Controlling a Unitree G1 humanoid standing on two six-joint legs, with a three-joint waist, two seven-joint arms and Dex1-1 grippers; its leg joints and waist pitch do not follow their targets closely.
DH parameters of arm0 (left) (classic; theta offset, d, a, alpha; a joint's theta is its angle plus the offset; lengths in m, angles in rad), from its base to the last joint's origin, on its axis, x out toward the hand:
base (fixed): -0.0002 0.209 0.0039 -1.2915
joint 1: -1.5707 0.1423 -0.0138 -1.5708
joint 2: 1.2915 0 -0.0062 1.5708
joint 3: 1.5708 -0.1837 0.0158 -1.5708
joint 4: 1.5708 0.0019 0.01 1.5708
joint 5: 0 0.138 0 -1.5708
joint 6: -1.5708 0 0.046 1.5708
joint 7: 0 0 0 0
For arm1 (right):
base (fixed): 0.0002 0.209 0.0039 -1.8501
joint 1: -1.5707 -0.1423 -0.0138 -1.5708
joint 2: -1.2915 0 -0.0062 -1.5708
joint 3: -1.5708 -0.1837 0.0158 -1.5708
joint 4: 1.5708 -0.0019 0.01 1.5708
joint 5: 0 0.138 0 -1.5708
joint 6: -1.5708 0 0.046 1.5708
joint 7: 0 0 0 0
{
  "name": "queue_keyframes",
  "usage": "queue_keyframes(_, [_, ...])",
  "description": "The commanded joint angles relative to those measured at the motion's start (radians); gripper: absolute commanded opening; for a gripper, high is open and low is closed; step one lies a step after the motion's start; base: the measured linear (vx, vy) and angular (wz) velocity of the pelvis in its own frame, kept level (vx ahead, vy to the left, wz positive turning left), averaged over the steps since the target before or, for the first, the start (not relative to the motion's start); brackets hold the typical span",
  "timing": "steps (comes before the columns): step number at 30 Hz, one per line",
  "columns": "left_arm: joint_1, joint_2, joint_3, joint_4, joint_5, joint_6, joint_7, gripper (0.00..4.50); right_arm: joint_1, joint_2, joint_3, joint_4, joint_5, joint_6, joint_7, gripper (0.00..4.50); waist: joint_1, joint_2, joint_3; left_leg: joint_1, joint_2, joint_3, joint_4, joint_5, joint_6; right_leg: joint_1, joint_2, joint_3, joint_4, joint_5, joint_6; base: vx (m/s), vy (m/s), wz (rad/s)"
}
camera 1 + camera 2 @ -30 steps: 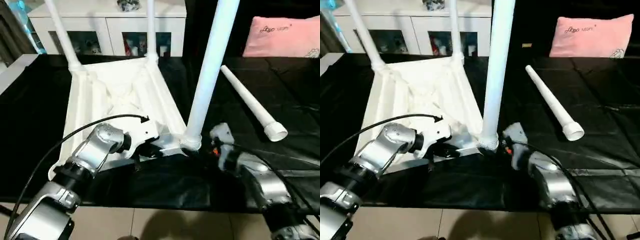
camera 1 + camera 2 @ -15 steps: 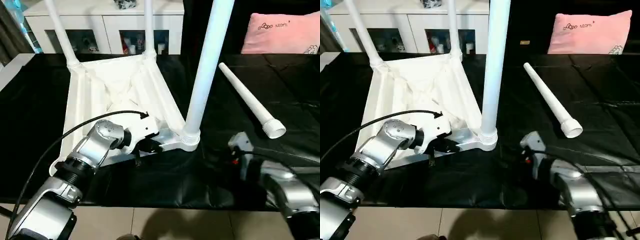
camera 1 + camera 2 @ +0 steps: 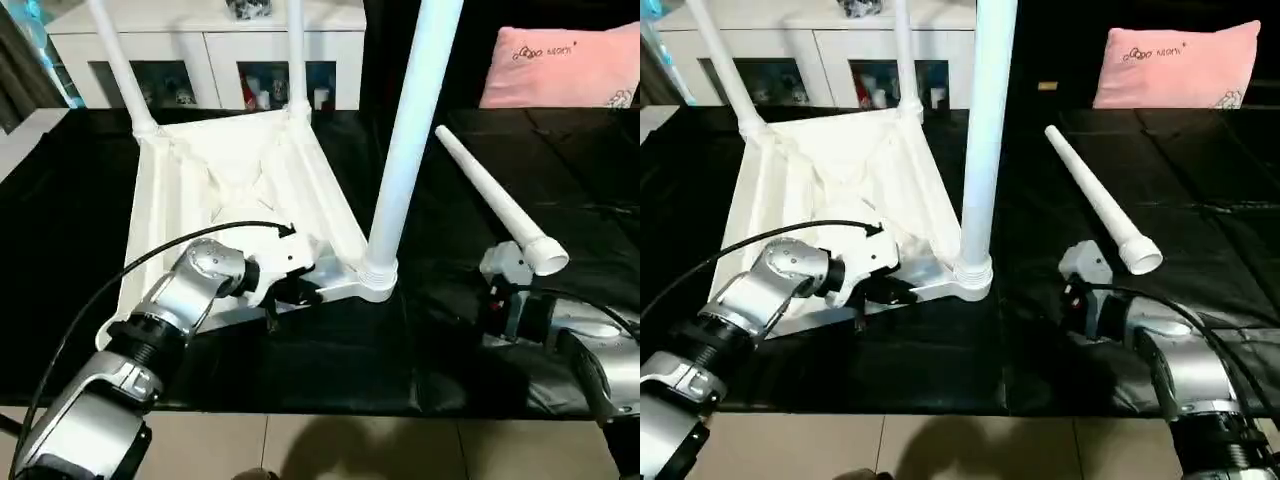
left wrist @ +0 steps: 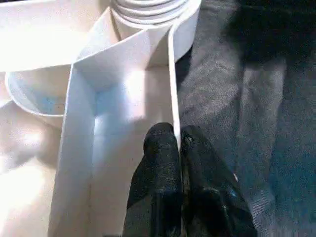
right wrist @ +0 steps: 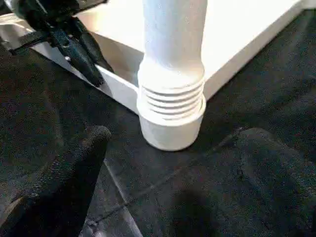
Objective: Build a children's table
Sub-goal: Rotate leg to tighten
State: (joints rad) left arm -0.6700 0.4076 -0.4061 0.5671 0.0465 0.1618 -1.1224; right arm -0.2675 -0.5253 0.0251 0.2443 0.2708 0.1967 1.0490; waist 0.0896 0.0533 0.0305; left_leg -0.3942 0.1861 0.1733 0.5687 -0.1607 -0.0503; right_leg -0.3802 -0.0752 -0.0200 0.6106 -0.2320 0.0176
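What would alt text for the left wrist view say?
A black two-fingered claw is shut on the thin white plastic edge wall of the upturned tabletop. Ahead, a ribbed white tube leg sits in the round corner socket, with black cloth alongside.

Your left arm (image 3: 190, 295) is ribbed silver metal with black joint rings, a white wrist housing and a looping black cable. Your right arm (image 3: 1170, 365) matches, with a small red mark by its white wrist block.
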Motion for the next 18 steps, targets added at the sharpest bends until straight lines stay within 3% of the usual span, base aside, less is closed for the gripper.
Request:
queue_keyframes(1, [0.0,0.022,-0.001,-0.039,-0.011,-0.053,-0.078,0.0,-0.037,-0.015,0.025,-0.015,-0.007,0.006,0.023,4.48,0.004,-0.008,-0.06,0.022,0.035,-0.007,-0.043,-0.116,0.086,0.043,-0.049,0.016,-0.053,0.137,-0.273,0.0,0.0,0.0])
queue_keyframes(8, [0.006,0.046,-0.02,-0.05,-0.01,-0.084,-0.135,0.0,-0.087,-0.013,0.047,0.031,-0.025,-0.012,0.058,4.48,0.019,-0.006,-0.063,0.023,0.039,-0.005,-0.034,-0.085,0.098,0.038,-0.049,0.014,-0.041,0.203,-0.288,0.0,0.0,0.0])
queue_keyframes(13, [0.004,0.057,-0.037,-0.053,-0.006,-0.114,-0.177,0.0,-0.116,-0.008,0.097,0.052,-0.028,-0.029,0.124,4.48,0.024,-0.01,-0.063,0.021,0.04,-0.005,-0.034,-0.105,0.088,0.039,-0.051,0.013,-0.039,0.184,-0.286,0.0,0.0,0.0])
queue_keyframes(18, [0.005,0.056,-0.051,-0.072,-0.002,-0.125,-0.209,0.0,-0.152,0.012,0.13,0.105,-0.048,-0.05,0.152,4.48,0.023,-0.009,-0.06,0.025,0.041,-0.004,-0.037,-0.149,0.068,0.034,-0.054,0.015,-0.044,0.106,-0.288,0.0,0.0,0.0])
